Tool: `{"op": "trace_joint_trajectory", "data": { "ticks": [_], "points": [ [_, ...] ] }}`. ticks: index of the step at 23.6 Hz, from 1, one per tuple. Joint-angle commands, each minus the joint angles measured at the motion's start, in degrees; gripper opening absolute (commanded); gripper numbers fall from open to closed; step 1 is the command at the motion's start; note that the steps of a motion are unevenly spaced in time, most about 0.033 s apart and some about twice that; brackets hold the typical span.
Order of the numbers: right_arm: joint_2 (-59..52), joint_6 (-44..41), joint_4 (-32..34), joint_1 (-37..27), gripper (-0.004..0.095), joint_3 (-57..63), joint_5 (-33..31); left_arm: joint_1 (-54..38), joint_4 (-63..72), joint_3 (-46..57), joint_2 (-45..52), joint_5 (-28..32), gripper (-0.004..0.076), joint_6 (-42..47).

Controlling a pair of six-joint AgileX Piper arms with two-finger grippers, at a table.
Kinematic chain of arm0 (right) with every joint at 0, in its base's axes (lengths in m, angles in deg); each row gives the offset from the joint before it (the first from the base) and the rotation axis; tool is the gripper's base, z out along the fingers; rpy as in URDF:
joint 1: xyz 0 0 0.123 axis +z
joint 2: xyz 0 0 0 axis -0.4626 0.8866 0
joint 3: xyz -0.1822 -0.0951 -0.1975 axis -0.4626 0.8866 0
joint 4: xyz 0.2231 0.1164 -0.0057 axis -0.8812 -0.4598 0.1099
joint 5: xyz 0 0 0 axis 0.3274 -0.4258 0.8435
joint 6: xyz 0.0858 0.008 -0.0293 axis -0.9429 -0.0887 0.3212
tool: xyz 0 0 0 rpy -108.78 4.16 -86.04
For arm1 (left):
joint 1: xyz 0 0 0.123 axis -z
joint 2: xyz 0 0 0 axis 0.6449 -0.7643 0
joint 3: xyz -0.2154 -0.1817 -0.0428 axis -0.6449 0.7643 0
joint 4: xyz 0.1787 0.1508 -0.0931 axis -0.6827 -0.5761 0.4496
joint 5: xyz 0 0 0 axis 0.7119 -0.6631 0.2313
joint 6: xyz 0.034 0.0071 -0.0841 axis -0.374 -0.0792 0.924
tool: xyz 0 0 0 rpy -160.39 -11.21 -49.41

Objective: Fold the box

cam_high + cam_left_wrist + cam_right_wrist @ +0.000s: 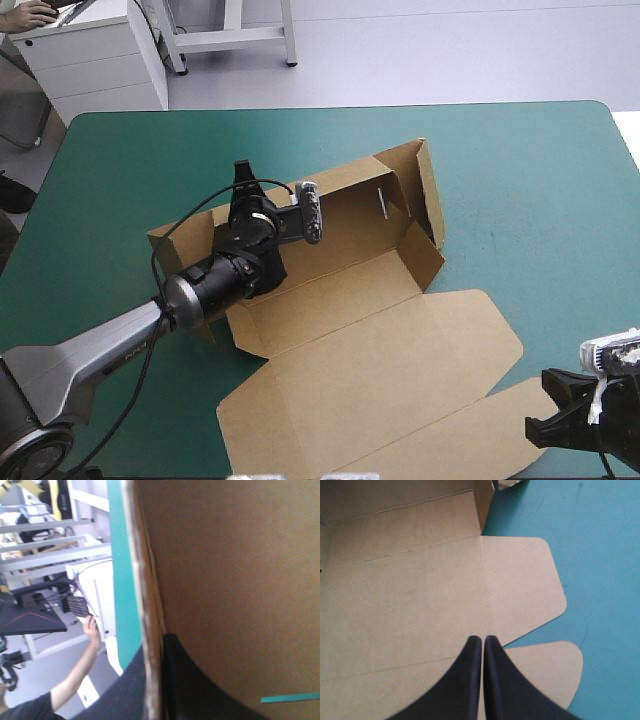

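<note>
While the teal-green counter (520,180) carries the brown box (350,300) at its middle as a tray with its lid (395,595) flat, light stiff board likely best taken by a thin edge, the left hand (160,645) pinches the far wall (225,555) and the right hand (482,640) hangs closed, empty, above the lid.

So the box (350,290) sits in the middle of the table (520,160), tray part toward the far edge, with the lid (400,390) lying flat toward the near edge. The left gripper (243,180) reaches in over the tray's left end, with the far wall between its fingers. The right gripper (482,640) is near the table's near right corner, tips over the lid's right end.
</note>
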State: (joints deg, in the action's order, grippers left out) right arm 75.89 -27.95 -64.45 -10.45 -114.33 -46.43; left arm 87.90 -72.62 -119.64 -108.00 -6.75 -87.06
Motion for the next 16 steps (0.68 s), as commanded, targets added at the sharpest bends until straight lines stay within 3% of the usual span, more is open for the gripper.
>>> {"op": "trace_joint_trajectory", "data": {
  "ticks": [1, 4, 9, 16],
  "points": [
    [0.53, 0.16, -0.34, -0.29, -0.0001, -1.28, 2.13, 4.61, -15.94, 2.34, 2.69, 1.19, -0.0010, 10.30],
    [0.53, -0.07, -0.34, -0.29, -0.0001, -1.28, 2.13, 9.38, -27.60, 7.60, 2.69, -0.44, -0.0010, 18.56],
    [0.53, -0.07, -0.34, -0.29, -0.0001, -1.28, 2.13, 14.18, -35.76, 14.87, 5.11, -1.61, -0.0010, 27.36],
    [0.53, -0.07, -0.34, -0.29, -0.0001, -1.28, 2.13, 16.33, -41.60, 20.49, 8.13, -2.33, -0.0010, 30.16]
  ]
}}
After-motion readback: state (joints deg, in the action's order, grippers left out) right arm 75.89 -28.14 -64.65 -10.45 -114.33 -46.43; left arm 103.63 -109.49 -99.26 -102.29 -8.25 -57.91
